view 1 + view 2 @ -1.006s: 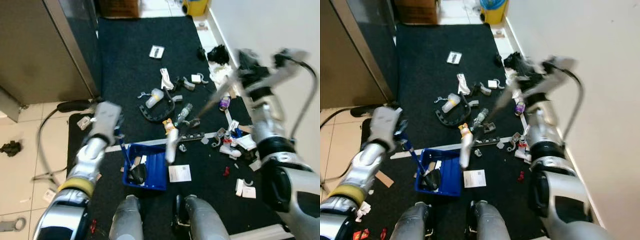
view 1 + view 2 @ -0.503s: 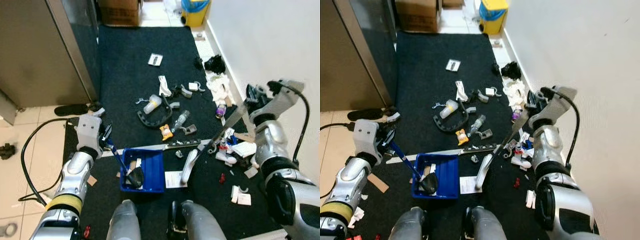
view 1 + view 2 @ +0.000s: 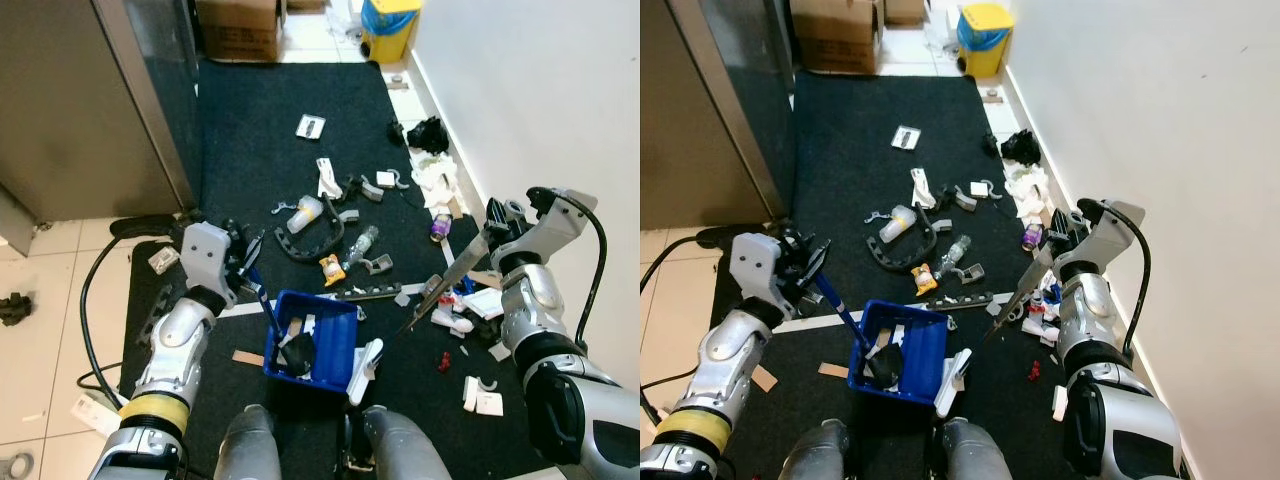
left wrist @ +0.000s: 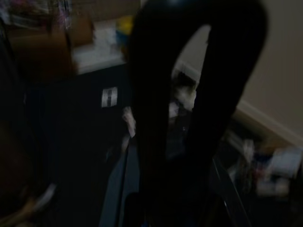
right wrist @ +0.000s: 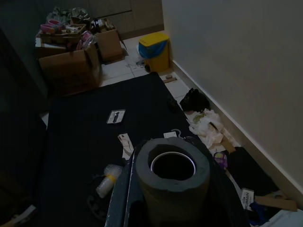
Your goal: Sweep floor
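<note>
A blue dustpan (image 3: 318,338), set on the black mat (image 3: 260,110) near its front edge, is gripped by its handle in the closed left gripper (image 3: 240,262), while a broom (image 3: 420,312) is clamped in the right gripper (image 3: 497,222) amid scattered litter (image 3: 345,215).

Through the left wrist view we're staring past the looped end of the dustpan's handle, big, dark and blurred. Beyond it we make out the dark rug (image 4: 71,137), a small white card (image 4: 110,96), cardboard boxes (image 4: 57,35) and the pale wall (image 4: 279,71).
</note>
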Motion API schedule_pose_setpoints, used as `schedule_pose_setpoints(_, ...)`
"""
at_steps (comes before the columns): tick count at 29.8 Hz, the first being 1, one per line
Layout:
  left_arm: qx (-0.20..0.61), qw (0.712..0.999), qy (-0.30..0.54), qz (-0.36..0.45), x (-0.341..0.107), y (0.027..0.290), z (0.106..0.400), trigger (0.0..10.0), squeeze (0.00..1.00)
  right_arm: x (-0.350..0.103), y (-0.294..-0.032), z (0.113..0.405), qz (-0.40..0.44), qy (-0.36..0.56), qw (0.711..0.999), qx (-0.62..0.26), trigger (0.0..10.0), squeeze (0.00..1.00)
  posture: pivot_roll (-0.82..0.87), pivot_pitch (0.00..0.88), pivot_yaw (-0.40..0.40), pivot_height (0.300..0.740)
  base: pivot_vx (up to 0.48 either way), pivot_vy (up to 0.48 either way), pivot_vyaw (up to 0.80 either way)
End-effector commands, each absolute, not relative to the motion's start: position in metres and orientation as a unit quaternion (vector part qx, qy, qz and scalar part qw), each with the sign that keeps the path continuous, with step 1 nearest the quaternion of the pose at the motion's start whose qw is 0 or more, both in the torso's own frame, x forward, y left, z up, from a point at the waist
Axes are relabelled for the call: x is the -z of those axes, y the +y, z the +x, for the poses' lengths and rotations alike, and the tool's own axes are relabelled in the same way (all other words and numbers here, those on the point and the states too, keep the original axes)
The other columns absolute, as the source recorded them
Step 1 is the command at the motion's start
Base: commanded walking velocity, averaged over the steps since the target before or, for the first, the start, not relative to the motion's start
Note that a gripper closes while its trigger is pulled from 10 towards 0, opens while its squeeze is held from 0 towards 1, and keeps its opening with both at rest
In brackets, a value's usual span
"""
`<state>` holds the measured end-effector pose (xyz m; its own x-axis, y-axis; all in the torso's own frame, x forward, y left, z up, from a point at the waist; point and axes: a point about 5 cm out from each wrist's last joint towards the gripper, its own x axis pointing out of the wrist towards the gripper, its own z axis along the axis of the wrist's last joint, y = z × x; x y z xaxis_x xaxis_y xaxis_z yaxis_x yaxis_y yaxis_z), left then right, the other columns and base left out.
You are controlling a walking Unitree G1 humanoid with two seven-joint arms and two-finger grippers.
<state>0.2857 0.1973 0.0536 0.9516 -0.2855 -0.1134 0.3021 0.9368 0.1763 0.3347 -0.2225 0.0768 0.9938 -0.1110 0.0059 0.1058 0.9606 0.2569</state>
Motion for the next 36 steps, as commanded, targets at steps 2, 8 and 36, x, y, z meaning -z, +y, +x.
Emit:
schedule_pose_setpoints(2, 0.135, 0.978, 0.093, 0.131, -0.042, 0.204, 0.284, 10.0, 0.0, -0.073, -0.226, 0.331, 0.12, -0.005, 0.991, 0.061, 10.0, 0.0, 0.15, 0.0, -0.104, 0.74, 0.0, 0.0, 0.0)
schedule_pose_setpoints(8, 0.121, 0.958, 0.138, 0.222, -0.042, 0.221, 0.288, 10.0, 0.0, -0.078, -0.221, 0.336, 0.097, -0.006, 0.995, 0.036, 10.0, 0.0, 0.16, 0.0, -0.117, 0.74, 0.0, 0.0, 0.0)
schedule_pose_setpoints(36, 0.066, 0.984, 0.118, 0.118, -0.06, 0.206, 0.305, 10.0, 0.0, -0.096, -0.188, 0.351, 0.097, -0.031, 0.993, -0.066, 10.0, 0.0, 0.15, 0.0, -0.126, 0.74, 0.0, -0.034, 0.0)
